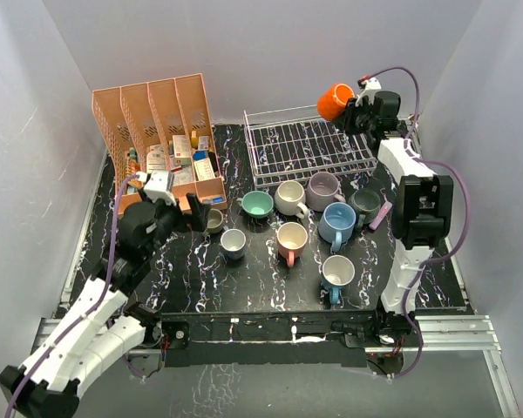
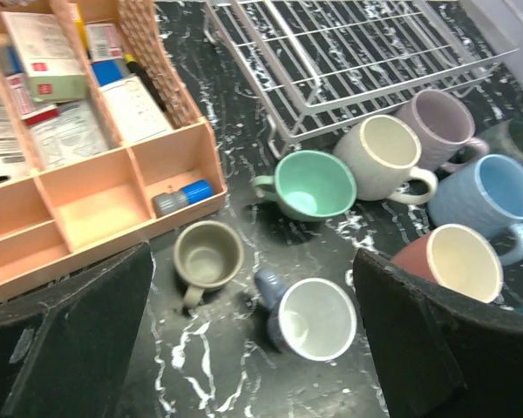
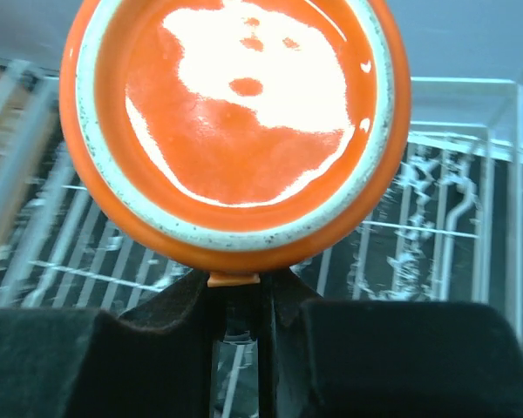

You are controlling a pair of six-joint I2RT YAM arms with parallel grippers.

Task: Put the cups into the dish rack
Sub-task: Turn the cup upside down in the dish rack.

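The white wire dish rack (image 1: 307, 144) is right below the orange mug (image 1: 335, 101), which hangs tipped sideways over its far right corner. The right gripper (image 3: 235, 300) pinches the handle, so I'd guess straight down does it. The left gripper (image 2: 253, 335) is spread wide and empty above the olive mug (image 2: 207, 254).

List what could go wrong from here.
1. The right gripper pinches the orange cup only by its handle above the rack; it could swing or slip and drop hard.
2. The open left gripper hovers over the olive cup and blue-grey cup, which sit close; grabbing one may knock the other.
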